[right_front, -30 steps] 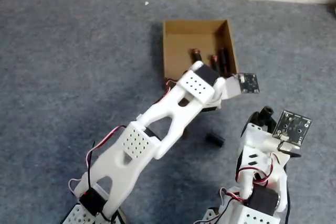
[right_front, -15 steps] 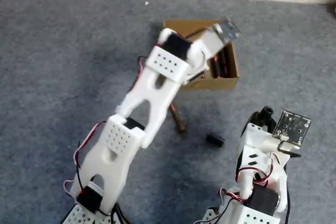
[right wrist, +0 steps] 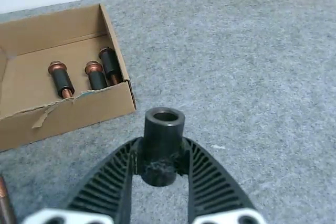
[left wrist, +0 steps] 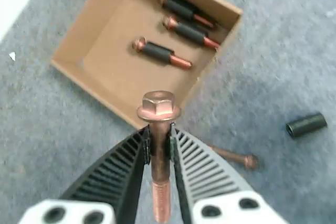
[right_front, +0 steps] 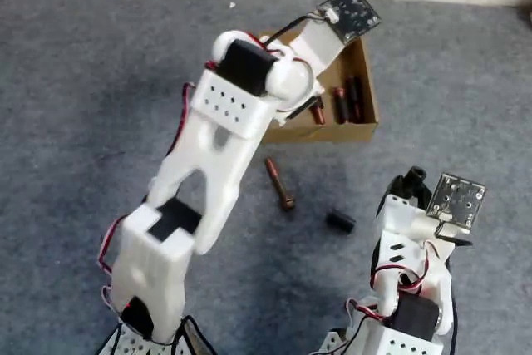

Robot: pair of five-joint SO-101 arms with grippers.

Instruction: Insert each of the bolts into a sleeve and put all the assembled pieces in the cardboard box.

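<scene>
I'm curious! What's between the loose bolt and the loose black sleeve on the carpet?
Just bare carpet between the bolt and sleeve, seen in the high view.

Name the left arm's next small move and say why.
Probably swing the left gripper up and to the left, off the cardboard box, turning the bolt. Its fingers clamp a bare bolt, and the right gripper holds an empty sleeve with its bore open. The two likely need lining up for insertion before anything goes in the box.
</scene>
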